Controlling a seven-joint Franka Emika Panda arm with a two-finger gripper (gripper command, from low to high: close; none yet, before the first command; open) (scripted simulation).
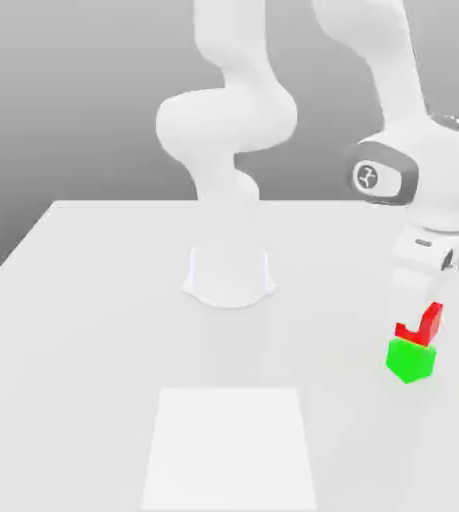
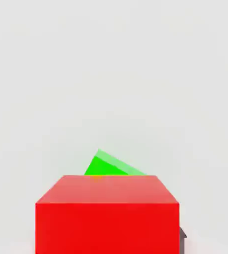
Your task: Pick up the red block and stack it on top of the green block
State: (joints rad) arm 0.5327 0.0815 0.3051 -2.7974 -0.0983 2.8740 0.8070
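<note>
- Where the white table (image 1: 93,330) nears the exterior view's right edge: green block (image 1: 411,360), resting on the surface.
- Directly atop it, touching: red block (image 1: 422,324), corners turned out of line with those below.
- Over the pair, pointing down: gripper (image 1: 419,312), fingers flanking the red block; whether clenched on it or already released, cannot tell.
- Well apart, at table centre: arm base (image 1: 229,275).
- Nearer the front edge: pale square patch (image 1: 229,445).

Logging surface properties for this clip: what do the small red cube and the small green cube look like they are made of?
The small red cube looks like flat matte plastic: uniform colour, no gloss or grain. The small green cube looks the same, plain and unshiny. Being simulator renders, neither shows a real material for certain.
</note>
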